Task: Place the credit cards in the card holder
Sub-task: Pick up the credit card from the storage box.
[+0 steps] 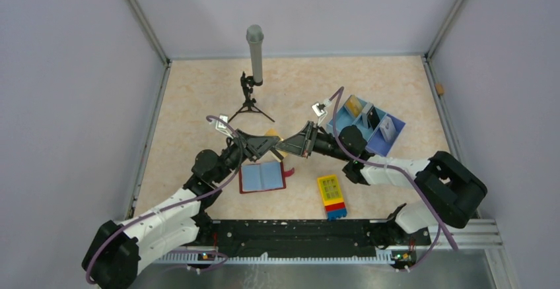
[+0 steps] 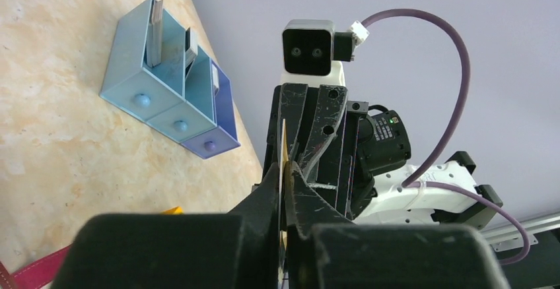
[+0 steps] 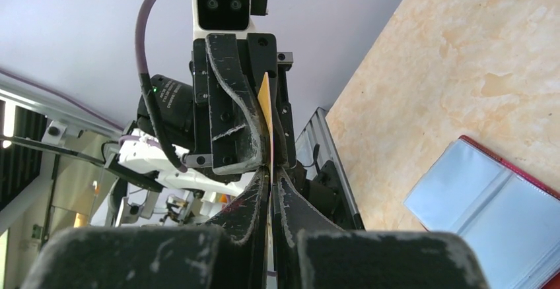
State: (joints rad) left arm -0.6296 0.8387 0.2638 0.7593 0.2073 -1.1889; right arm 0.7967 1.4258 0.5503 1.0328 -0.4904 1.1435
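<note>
A yellow-gold credit card [image 1: 271, 133] is held on edge above the table, between both grippers. My left gripper [image 1: 275, 144] is shut on it; the card's thin edge [image 2: 284, 145] shows between its fingers [image 2: 285, 168]. My right gripper [image 1: 285, 146] faces it tip to tip and is also shut on the card [image 3: 265, 97], which sticks up from its tips [image 3: 271, 169]. The dark-red card holder [image 1: 263, 177] lies open just below them, blue-grey pockets up, and shows in the right wrist view [image 3: 489, 210]. More cards stand in the tray: yellow [image 1: 353, 106], dark [image 1: 368, 114], pale [image 1: 387, 128].
The light-blue three-compartment tray [image 1: 378, 142] sits at the right, also in the left wrist view [image 2: 165, 107]. A yellow, red and blue block [image 1: 332, 196] lies near the front. A grey cylinder on a small black tripod [image 1: 253, 58] stands at the back.
</note>
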